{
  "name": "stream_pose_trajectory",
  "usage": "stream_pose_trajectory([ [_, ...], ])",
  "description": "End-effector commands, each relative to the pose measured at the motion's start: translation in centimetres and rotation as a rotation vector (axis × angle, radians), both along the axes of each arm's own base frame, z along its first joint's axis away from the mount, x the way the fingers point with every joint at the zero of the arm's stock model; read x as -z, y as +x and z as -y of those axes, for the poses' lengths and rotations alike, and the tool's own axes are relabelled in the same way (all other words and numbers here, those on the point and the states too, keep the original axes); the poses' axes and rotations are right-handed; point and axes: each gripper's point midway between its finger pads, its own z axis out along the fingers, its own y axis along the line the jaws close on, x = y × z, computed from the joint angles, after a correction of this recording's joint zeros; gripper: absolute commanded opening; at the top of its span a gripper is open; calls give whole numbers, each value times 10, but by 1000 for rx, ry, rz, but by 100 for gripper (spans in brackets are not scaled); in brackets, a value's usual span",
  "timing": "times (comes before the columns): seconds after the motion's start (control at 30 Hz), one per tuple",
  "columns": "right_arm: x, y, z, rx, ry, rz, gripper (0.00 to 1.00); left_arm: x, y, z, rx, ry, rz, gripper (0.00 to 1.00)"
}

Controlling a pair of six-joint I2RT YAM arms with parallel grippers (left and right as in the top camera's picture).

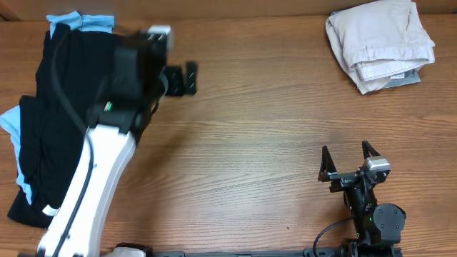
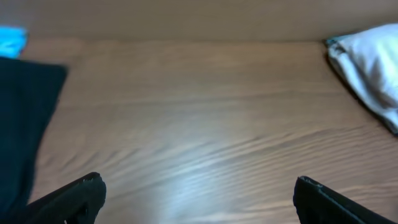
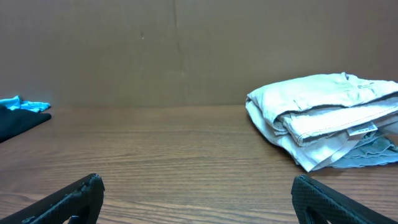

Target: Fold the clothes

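Note:
The beige shorts (image 1: 382, 43) lie folded in a bundle at the table's far right corner; they also show in the right wrist view (image 3: 323, 118) and, blurred, at the right edge of the left wrist view (image 2: 373, 68). My left gripper (image 1: 182, 78) is open and empty over bare wood at the far left, just right of the dark pile. My right gripper (image 1: 348, 163) is open and empty near the front edge, well short of the shorts.
A black garment (image 1: 61, 121) lies over light-blue denim (image 1: 78, 20) along the left side; it shows in the left wrist view (image 2: 25, 118) too. A brown wall (image 3: 186, 50) backs the table. Bare wood (image 1: 271, 121) lies between the piles.

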Motion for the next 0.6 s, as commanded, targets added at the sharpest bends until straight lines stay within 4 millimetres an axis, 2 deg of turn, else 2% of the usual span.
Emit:
stream_pose_trajectory([
  [0.0,2,0,2,11,-4,4,100,5,-31,-24,-37,19,60,100],
  [0.27,2,0,2,11,-4,4,100,29,-86,-47,-90,3,227,100],
  [0.57,2,0,2,11,-4,4,100,47,-124,-57,-109,16,433,100],
])
